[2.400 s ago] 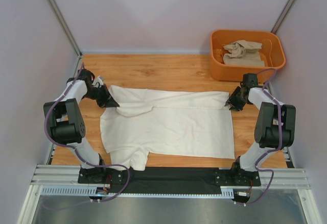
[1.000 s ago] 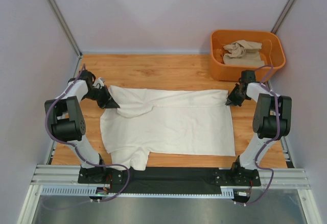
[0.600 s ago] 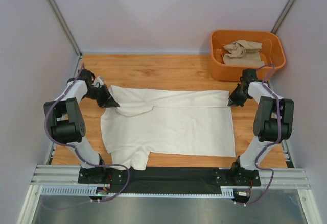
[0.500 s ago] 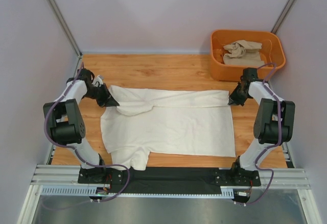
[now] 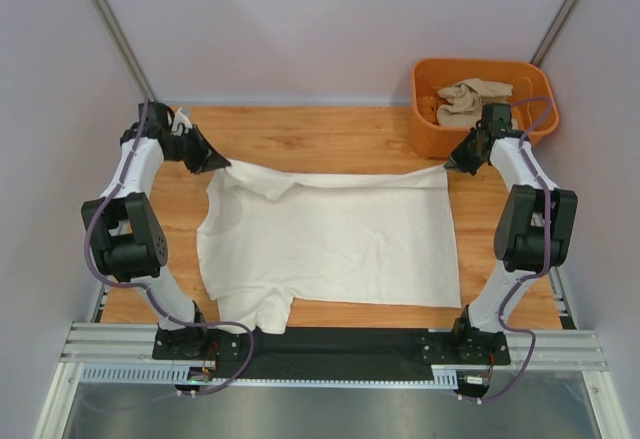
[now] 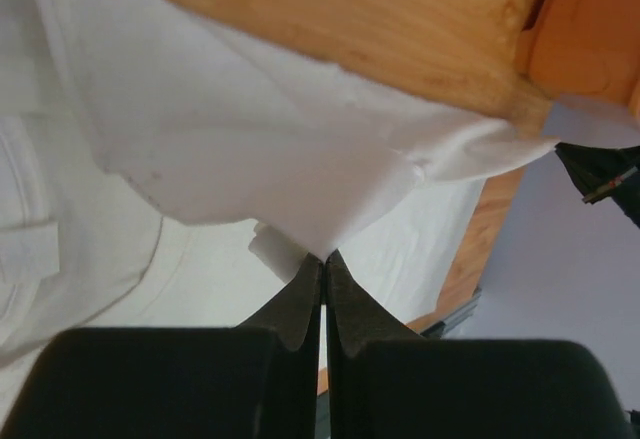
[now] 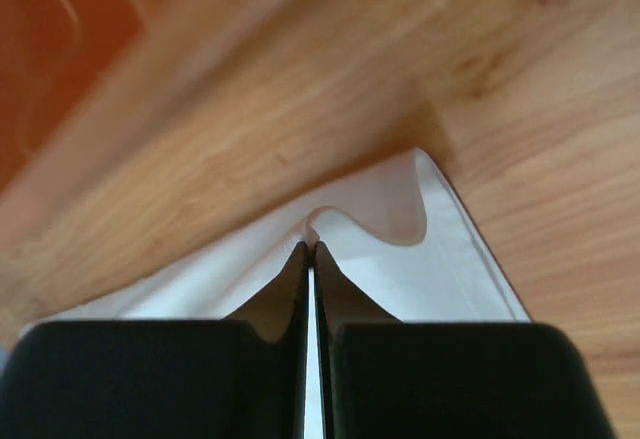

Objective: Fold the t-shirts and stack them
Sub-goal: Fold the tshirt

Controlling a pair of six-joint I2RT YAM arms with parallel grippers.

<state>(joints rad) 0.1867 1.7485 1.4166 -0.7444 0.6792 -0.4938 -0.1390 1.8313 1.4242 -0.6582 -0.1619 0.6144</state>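
Left gripper: clenched on the far-left corner of the cream-white t-shirt; in the left wrist view the two fingers meet with a pinch of white cloth between their tips
Right gripper: clamped on the far-right corner of the same shirt; in the right wrist view the fingers press together on a small peak of hem, and the corner flap hangs just beyond them
Cream-white t-shirt: spread across the middle of the wooden table, its long side running left to right; the far edge is strung between the two grippers and raised off the wood, sagging a little in the middle, while the near part lies flat
Shirt details: a short sleeve sticks out at the near-left corner towards the arm bases; a loose fold of cloth droops just beside the left gripper; light wrinkles on the left half, the right half smooth
Sandy beige t-shirt: crumpled in a heap inside the orange tub
Orange tub: at the far-right corner of the table, just beyond the right gripper, apart from the cream-white shirt
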